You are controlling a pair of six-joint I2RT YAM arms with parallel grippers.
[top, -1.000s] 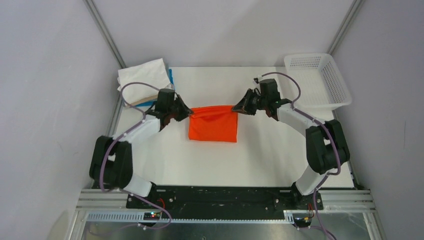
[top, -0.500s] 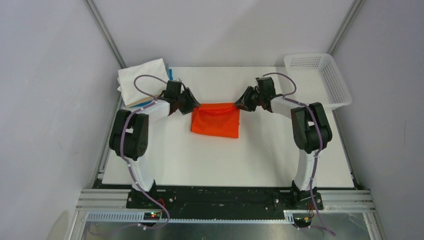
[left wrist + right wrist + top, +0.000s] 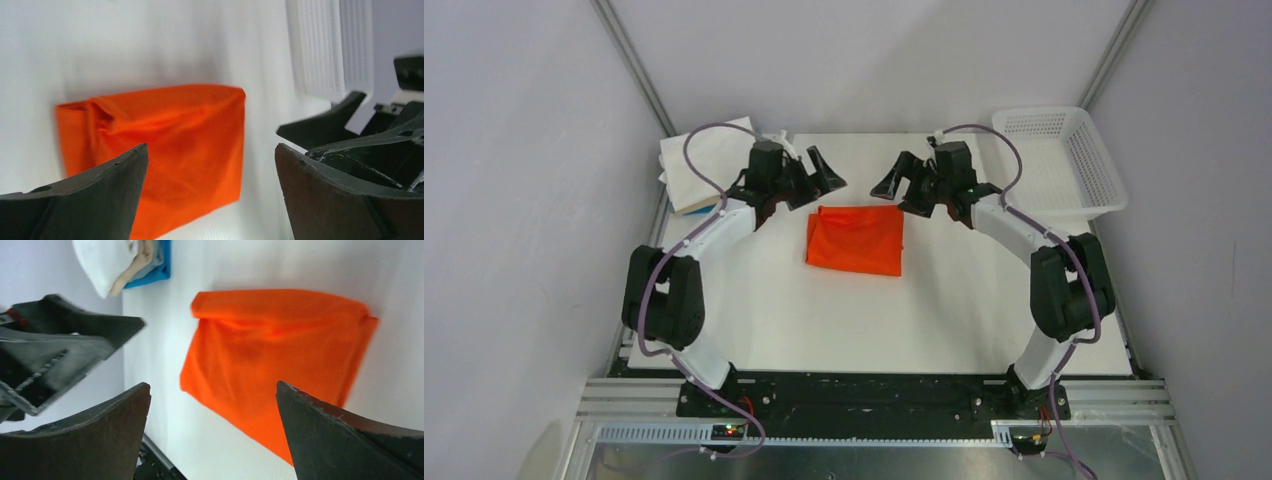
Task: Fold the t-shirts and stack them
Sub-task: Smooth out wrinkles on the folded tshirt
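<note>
The bright orange t-shirt (image 3: 855,239) lies folded into a small rectangle on the white table, a little behind its middle. Nothing holds it. My left gripper (image 3: 822,180) hangs open just above and behind the shirt's far left corner. My right gripper (image 3: 890,188) hangs open by the far right corner. In the left wrist view the orange t-shirt (image 3: 165,145) lies flat below the wide left gripper (image 3: 211,150). The right wrist view shows the orange t-shirt (image 3: 280,355) under the right gripper (image 3: 212,385). A pile of folded t-shirts (image 3: 707,160), white on top with beige and blue under it, sits at the far left corner.
A white mesh basket (image 3: 1064,160) stands at the far right corner of the table (image 3: 774,320). Grey walls and metal frame posts close in both sides and the back. The two grippers face each other, a short gap apart, behind the orange shirt.
Both grippers held the orange shirt's far corners, laid that edge down, then opened and rose away from it. The shirt now rests flat and free.
</note>
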